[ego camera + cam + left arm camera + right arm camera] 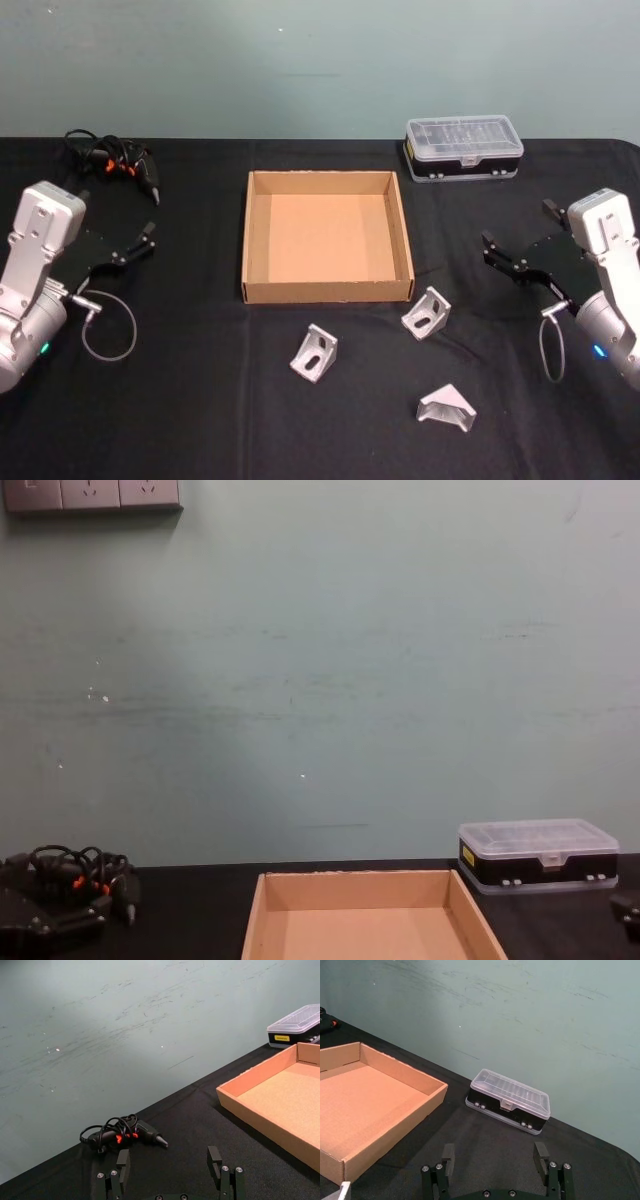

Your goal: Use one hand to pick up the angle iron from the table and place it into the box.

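where the table (pixel 200 420) comes nearest the robot, three silver brackets lie loose on its black top. the first angle iron (pixel 447 408) is closest to the near edge and right of centre. the second angle iron (pixel 318 353) lies farther in, about at centre. the third angle iron (pixel 427 313) lies just beside the box's near right corner, apart from it.

the left gripper (pixel 135 245) hangs over the table by its left edge and the right gripper (pixel 518 223) by its right edge. each is carried on a silver-grey arm and points inward and toward the far edge. each has its two black fingers spread wide with nothing between them. a thin cable loops down from each wrist. both grippers are well apart from all three brackets.

between the grippers, at mid-table, sits the box (pixel 325 290) — a shallow tan cardboard tray with low walls, its floor open to view.

toward the far right corner stands a plastic case (pixel 463 148), its clear lid shut over a black base. a small yellow label (pixel 281 1038) on the base, at its left end, bears dark writing too small to read. toward the far left corner lies a black tool (pixel 115 165) with orange marks, tangled in its own cable.

beyond the far edge rises a pale green wall, with white sockets (pixel 90 492) high on its left.
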Motion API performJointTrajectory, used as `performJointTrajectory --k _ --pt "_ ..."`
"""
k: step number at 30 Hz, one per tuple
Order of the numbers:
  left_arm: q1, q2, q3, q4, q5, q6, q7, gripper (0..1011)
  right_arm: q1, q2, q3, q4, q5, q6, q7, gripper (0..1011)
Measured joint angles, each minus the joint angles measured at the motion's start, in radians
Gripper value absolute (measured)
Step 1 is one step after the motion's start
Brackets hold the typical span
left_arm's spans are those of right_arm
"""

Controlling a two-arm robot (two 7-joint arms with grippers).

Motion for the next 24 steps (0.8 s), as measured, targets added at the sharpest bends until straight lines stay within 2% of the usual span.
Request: performJointTrajectory --k 9,13,22,24 --pt "0.0 0.0 0.0 0.0 0.0 0.0 0.0 1011 -0.001 0.0 0.001 -0.002 0.0 0.0 0.0 1003" --pt "0.0 0.0 0.0 0.0 0.0 0.0 0.0 1011 -0.022 0.013 0.014 -0.044 0.007 0.022 0.018 1003" --pt "0.0 0.0 0.0 0.0 0.0 0.0 0.0 1011 -0.108 0.075 0.074 -0.223 0.111 0.167 0.111 1003" --pt "0.0 0.0 0.0 0.0 0.0 0.0 0.0 1011 -0.126 0.09 0.084 -0.26 0.134 0.216 0.135 1003"
